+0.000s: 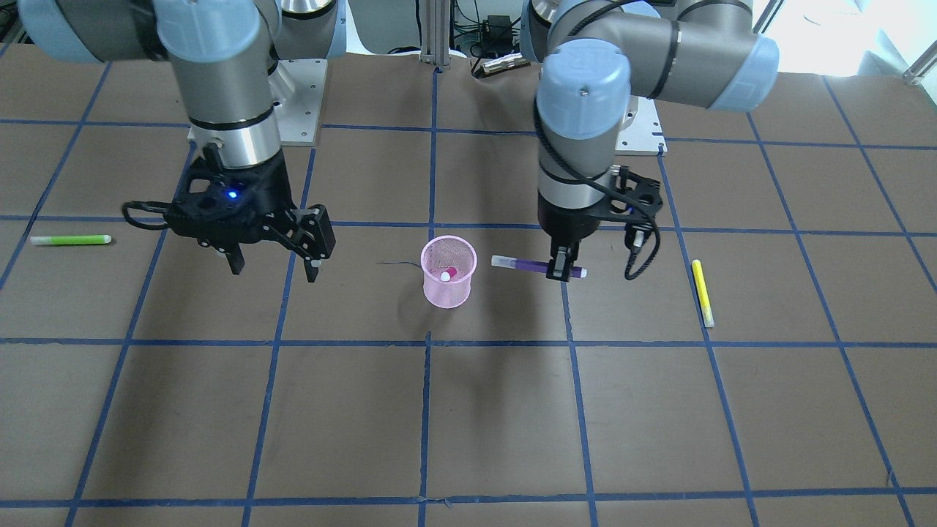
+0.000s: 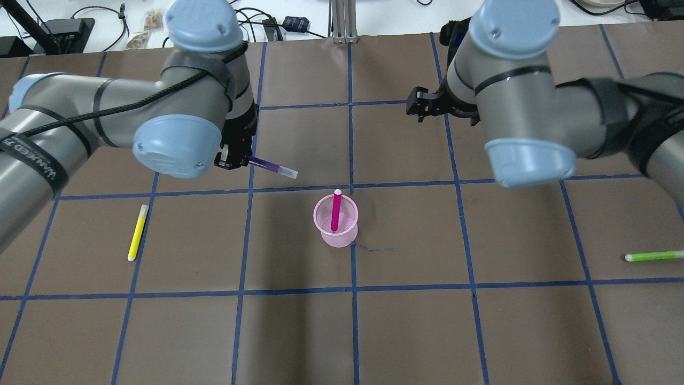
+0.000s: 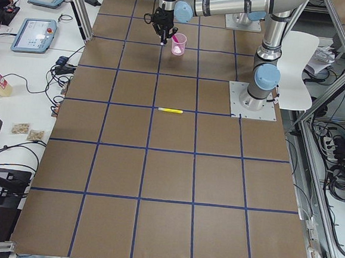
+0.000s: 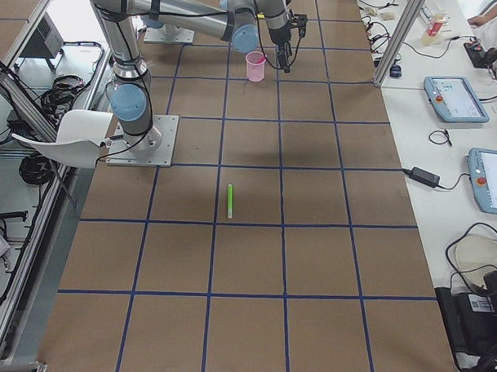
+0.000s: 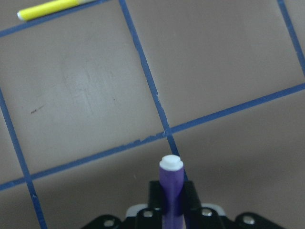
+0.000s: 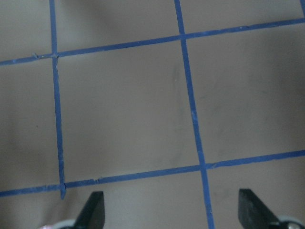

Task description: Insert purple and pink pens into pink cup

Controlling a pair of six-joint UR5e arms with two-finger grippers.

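A pink mesh cup [image 1: 449, 282] [image 2: 336, 223] stands near the table's middle, with a pink pen [image 2: 335, 212] [image 1: 447, 275] upright in it. My left gripper [image 1: 560, 269] [image 2: 233, 160] is shut on a purple pen [image 1: 524, 266] [image 2: 275, 167] [image 5: 171, 188], held level above the table beside the cup. The pen's white end points toward the cup. My right gripper [image 1: 272, 262] [image 6: 169, 210] is open and empty, hovering on the cup's other side; its fingers [image 6: 93, 209] show at the bottom of the right wrist view.
A yellow pen [image 1: 703, 292] [image 2: 137, 232] [image 5: 55, 7] lies on the table on my left side. A green pen [image 1: 70, 239] [image 2: 654, 256] lies far out on my right. Blue tape lines grid the brown table [image 2: 406, 321].
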